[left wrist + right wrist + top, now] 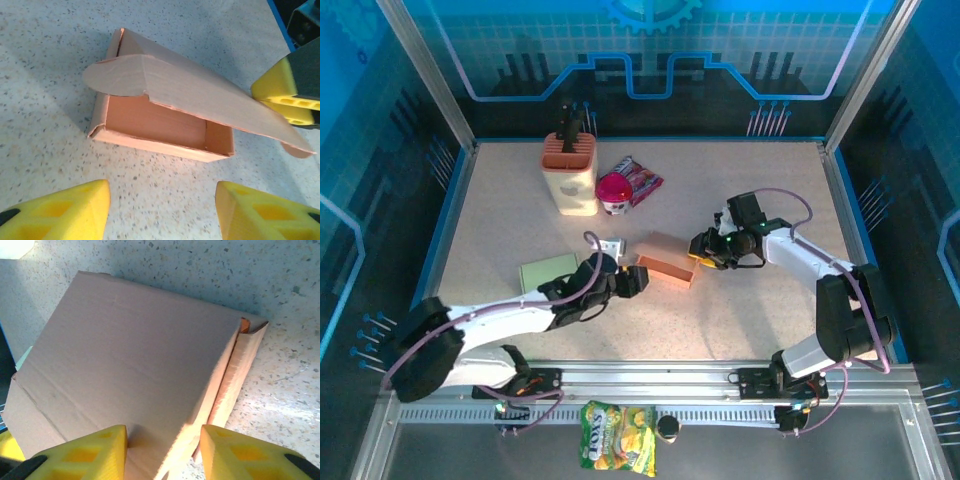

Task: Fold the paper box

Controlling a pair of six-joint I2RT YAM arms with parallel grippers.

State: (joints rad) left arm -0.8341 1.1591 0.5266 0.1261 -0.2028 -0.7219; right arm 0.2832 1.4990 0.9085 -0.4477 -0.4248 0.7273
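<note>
Cardboard lid (190,95) might flop open: my left gripper (162,196) hangs spread, empty, beside the paper box (160,146), can't tell if right gripper (161,441) grips it.

Your top camera sits high above and behind the arm bases, looking down and forward across the whole counter (720,330). Your left wrist camera looks down from close range, past the left pincer (161,195), into the paper box (165,90). Your right wrist camera sits even closer over the box lid, behind the right pincer (162,437). All three views share that box.
</note>
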